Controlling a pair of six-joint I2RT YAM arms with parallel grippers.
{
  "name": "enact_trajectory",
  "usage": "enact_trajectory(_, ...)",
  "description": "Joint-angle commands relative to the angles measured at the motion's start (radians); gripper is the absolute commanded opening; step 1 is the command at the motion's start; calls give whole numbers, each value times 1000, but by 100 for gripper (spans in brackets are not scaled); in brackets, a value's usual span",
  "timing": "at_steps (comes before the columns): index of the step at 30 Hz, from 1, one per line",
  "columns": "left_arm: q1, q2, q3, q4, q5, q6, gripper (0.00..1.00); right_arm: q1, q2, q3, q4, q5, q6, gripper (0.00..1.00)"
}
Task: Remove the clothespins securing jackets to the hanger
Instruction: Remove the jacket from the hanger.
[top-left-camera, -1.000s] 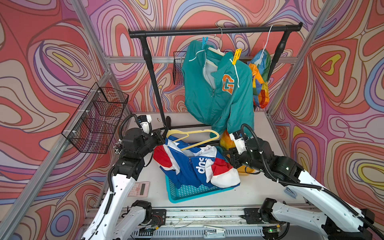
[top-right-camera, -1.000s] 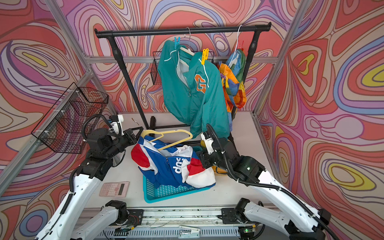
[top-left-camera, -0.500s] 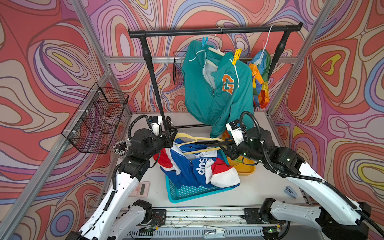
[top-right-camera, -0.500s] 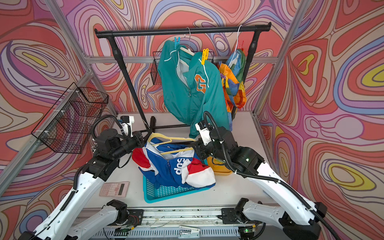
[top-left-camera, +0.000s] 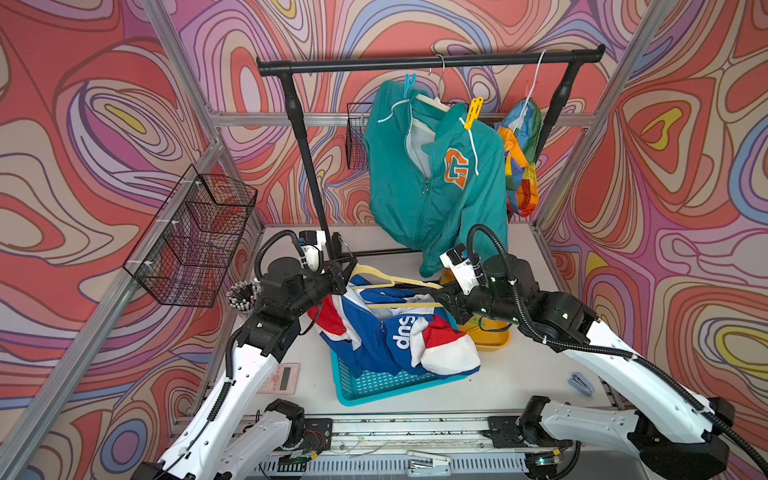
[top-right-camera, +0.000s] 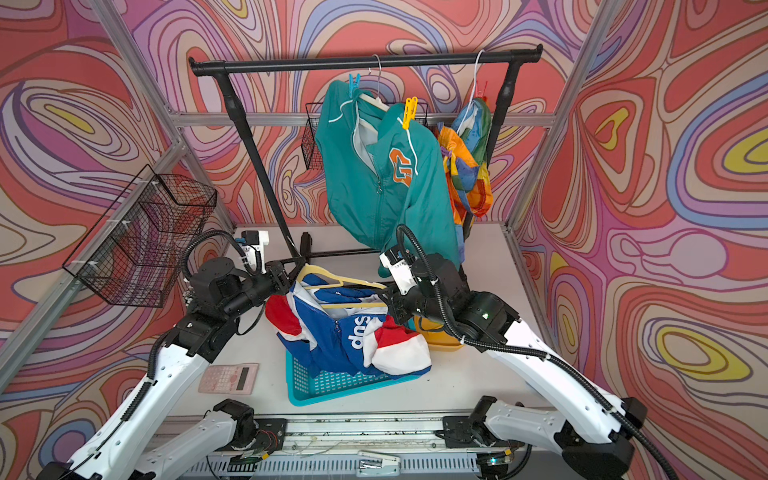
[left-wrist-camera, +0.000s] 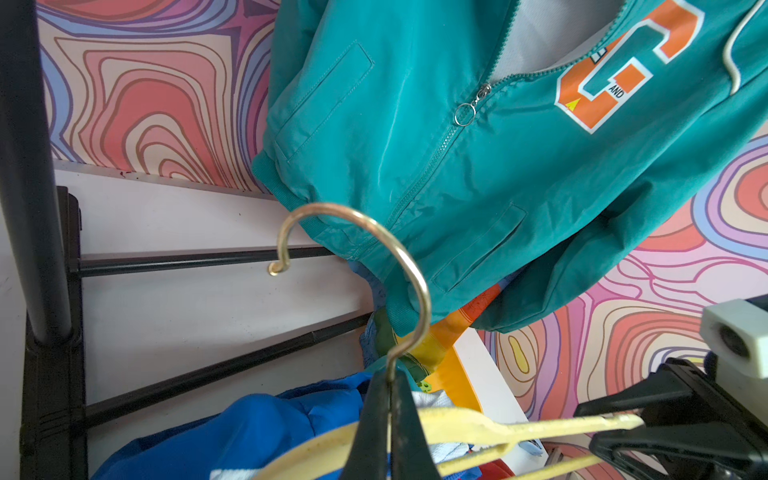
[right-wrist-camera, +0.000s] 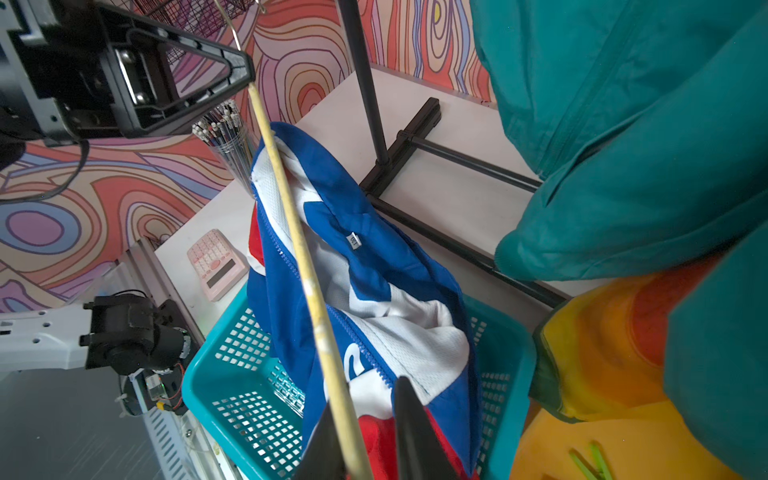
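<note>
A blue, red and white jacket (top-left-camera: 386, 332) lies heaped over the teal basket (top-left-camera: 374, 384), with a yellow hanger (top-left-camera: 395, 281) still threaded through it. My left gripper (left-wrist-camera: 388, 374) is shut on the stem of the hanger's gold hook (left-wrist-camera: 357, 220). My right gripper (right-wrist-camera: 368, 399) is open. The hanger's arm (right-wrist-camera: 307, 282) runs between its narrowly parted jaws, against one finger. On the rail, the teal jacket (top-left-camera: 432, 183) carries a blue clothespin (top-left-camera: 409, 83) and a yellow clothespin (top-left-camera: 473, 112). The rainbow jacket (top-left-camera: 519, 166) hangs beside it.
A yellow tray (top-left-camera: 494, 343) behind my right wrist holds green clothespins (right-wrist-camera: 590, 461). A pink calculator (top-left-camera: 282, 378), a cup of pens (top-left-camera: 243, 293) and a wire basket (top-left-camera: 195, 237) are on the left. The black rack's feet (left-wrist-camera: 199, 259) cross the table behind the hanger.
Both arms moved in toward the middle. The hanger shifted a little to the right over the blue jacket. My right gripper came from over the yellow tray to the hanger's arm, and its jaws narrowed.
</note>
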Motion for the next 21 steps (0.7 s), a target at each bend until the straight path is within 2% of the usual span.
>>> enact_trajectory(1, -7, 1, -8, 82, 36, -13, 0, -1, -11, -14, 21, -27, -12, 10)
enact_trajectory(5, -7, 7, -14, 109, 50, -24, 0, 0, -16, -35, 45, -59, -27, 0)
enact_trajectory(8, -9, 7, -11, 112, 50, -27, 0, -2, -31, -45, 46, -63, -36, 0)
enact_trajectory(13, -7, -13, -11, 101, 34, -22, 0, -1, -80, -36, 13, -2, -58, 0)
enact_trajectory(14, -8, -18, -12, 101, 33, -24, 5, 0, -92, -31, 4, 12, -64, 0)
enact_trajectory(17, -9, -36, -17, 99, 32, -26, 33, 0, -124, -16, -27, 50, -76, 0)
enact_trajectory(21, -7, -77, -35, 91, 6, -14, 61, -1, -149, 4, -77, 78, -89, 0)
